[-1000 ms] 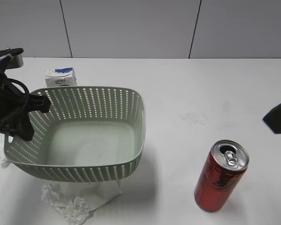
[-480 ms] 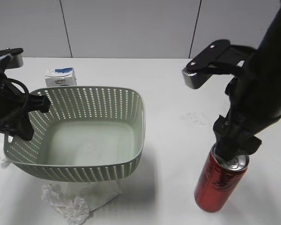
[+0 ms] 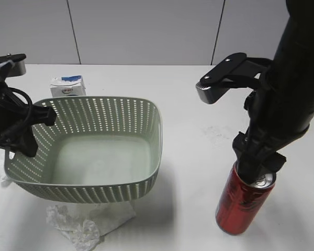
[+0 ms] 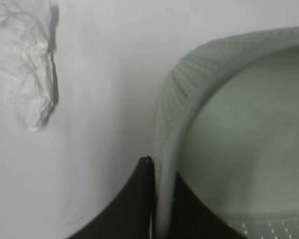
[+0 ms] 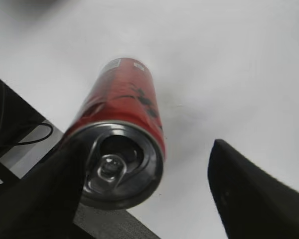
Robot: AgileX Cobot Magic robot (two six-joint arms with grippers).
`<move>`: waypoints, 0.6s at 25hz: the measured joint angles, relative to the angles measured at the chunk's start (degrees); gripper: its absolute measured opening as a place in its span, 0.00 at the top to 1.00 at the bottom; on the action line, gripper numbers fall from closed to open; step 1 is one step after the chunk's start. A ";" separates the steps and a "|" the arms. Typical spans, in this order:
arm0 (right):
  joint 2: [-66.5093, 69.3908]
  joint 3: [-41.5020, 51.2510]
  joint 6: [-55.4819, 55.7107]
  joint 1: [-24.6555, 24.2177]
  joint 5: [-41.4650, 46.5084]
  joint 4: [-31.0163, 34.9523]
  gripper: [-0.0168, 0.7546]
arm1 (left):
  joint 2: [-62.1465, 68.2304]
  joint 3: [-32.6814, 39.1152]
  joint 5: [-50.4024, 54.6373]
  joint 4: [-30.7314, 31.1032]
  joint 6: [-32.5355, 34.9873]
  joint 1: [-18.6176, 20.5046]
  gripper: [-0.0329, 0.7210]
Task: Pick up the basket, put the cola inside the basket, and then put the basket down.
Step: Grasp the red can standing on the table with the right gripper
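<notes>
The pale green basket (image 3: 120, 141) is held tilted, its left side lifted off the table. My left gripper (image 3: 26, 133) is shut on its left rim; in the left wrist view the two black fingers (image 4: 162, 199) pinch the basket wall (image 4: 189, 89). The red cola can (image 3: 244, 201) stands upright at the front right. My right gripper (image 3: 256, 162) is right above the can's top, open. In the right wrist view the can (image 5: 120, 144) sits by the left finger, with a wide gap to the right finger; the gripper's midpoint (image 5: 149, 189) lies beside the can.
A white-and-blue milk carton (image 3: 68, 86) stands behind the basket. Crumpled white tissue (image 3: 81, 222) lies under the basket's front edge, and it also shows in the left wrist view (image 4: 27, 69). A grey wall runs along the back.
My right arm came in from the right and moved down onto the top of the cola can. The basket and my left gripper have not moved.
</notes>
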 joint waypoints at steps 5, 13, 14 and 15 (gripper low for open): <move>-4.76 -2.40 0.00 0.00 -0.46 -1.81 0.22 | 0.00 0.00 0.00 -0.12 0.00 0.00 0.96; -21.23 -4.25 0.00 0.00 -4.69 -2.15 0.22 | 0.00 0.00 0.00 -0.72 0.00 0.00 0.96; -23.47 -4.25 0.00 0.00 -4.81 -2.15 0.22 | 0.00 0.00 0.00 -0.84 0.00 0.00 0.96; -25.70 -4.25 0.06 0.00 -4.81 -2.15 0.22 | 0.00 0.00 0.00 -0.90 0.00 0.00 0.96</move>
